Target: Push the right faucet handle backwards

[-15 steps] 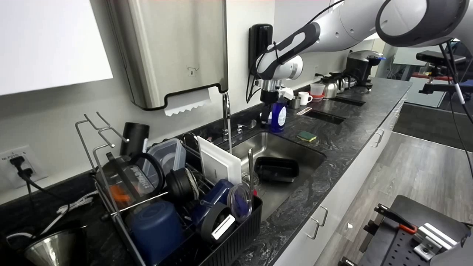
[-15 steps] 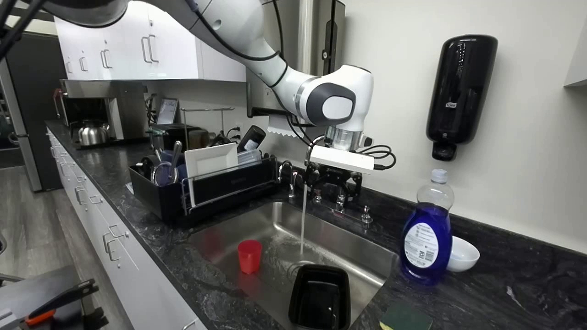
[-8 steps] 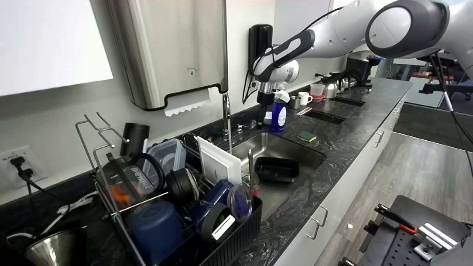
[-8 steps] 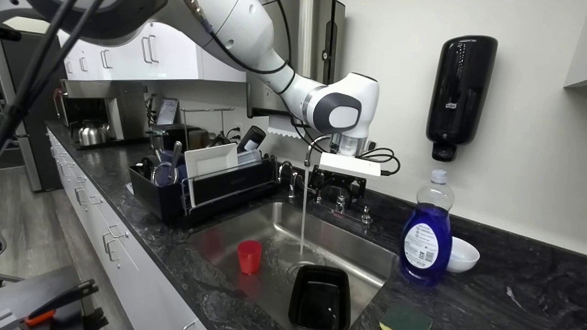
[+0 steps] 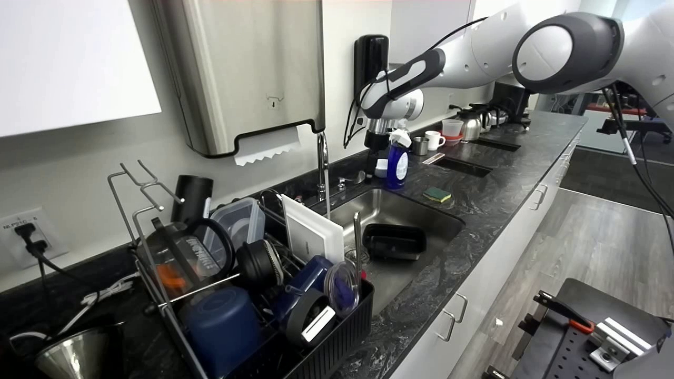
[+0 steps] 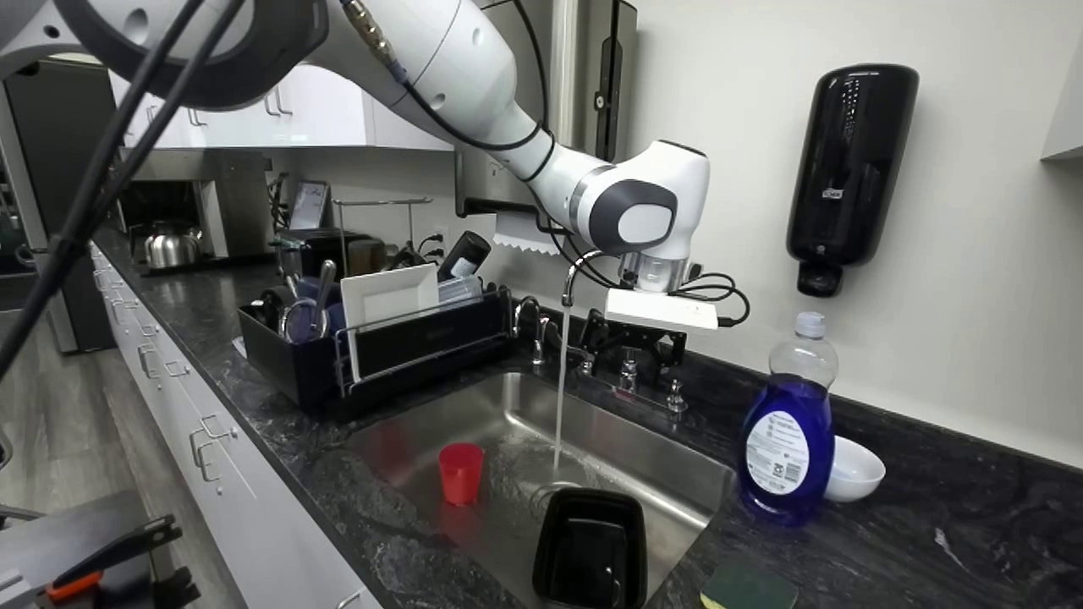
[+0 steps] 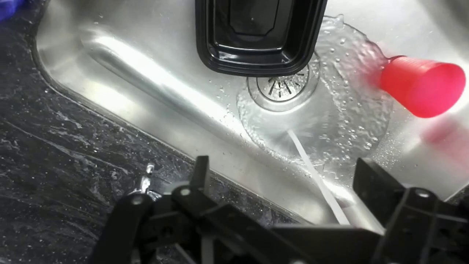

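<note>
The right faucet handle is a short silvery stub at the sink's back edge. It also shows in an exterior view, just beyond the tall chrome spout. In the wrist view the handle lies left of my gripper, its base partly hidden by the left linkage. My gripper is open and empty, its fingers wide apart and pointing down. In an exterior view the gripper hangs low over the back of the faucet. The handle is outside the jaws; I cannot tell whether anything touches it.
Water runs from the spout into the steel sink. A black container and red cup lie in it. A blue soap bottle and white bowl stand beside it. A full dish rack and paper-towel dispenser are near.
The arm and gripper have moved down and to the right in an exterior view, along the faucet toward the right handle. The gripper stays open. The faucet looks unchanged and the water keeps running.
</note>
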